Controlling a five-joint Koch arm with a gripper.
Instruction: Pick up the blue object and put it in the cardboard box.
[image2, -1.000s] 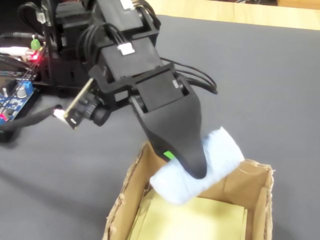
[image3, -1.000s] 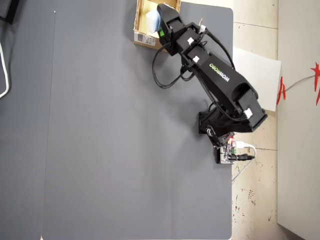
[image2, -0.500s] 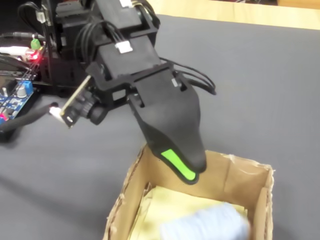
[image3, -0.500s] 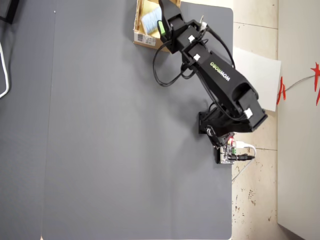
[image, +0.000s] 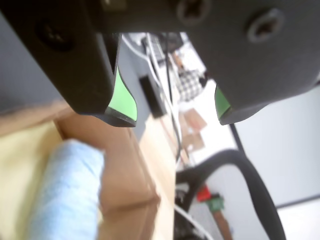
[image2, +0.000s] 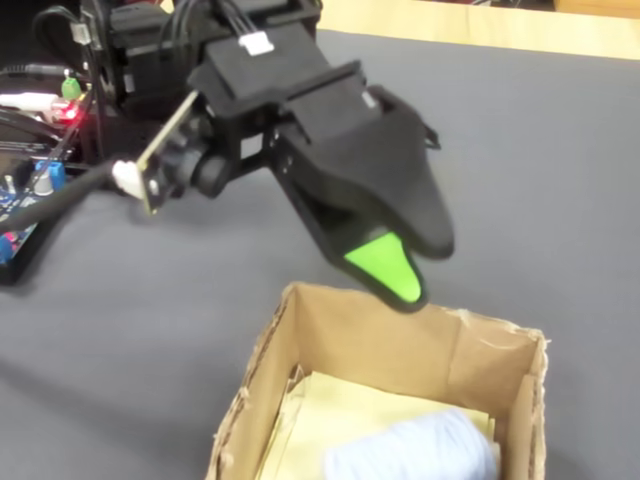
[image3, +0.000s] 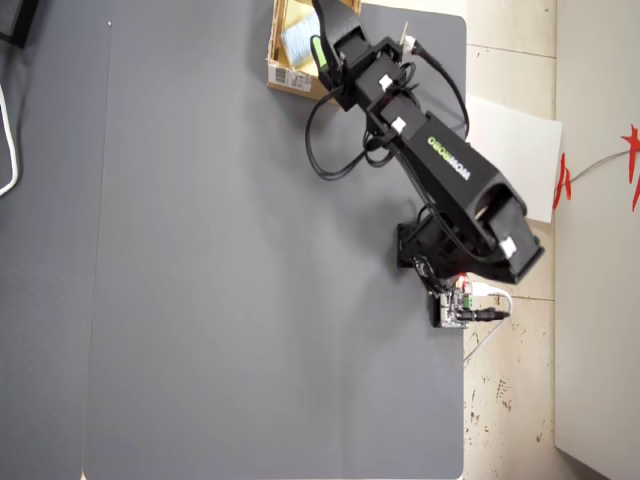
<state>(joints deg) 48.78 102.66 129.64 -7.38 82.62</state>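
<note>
You have the cardboard box (image2: 380, 400) at the bottom of the fixed view, resting on the surface (image2: 560, 200). The blue object (image2: 415, 450) lies inside it on the box floor, toward the near right. The gripper (image2: 415, 270) hangs above the box's far wall, jaws apart, nothing between them. In the wrist view the blue object (image: 65, 195) sits lower left, below the gripper (image: 172, 112). Overhead, the cardboard box (image3: 290, 78) sits at the surface's top edge, the arm's base (image3: 440, 250) lower right.
</note>
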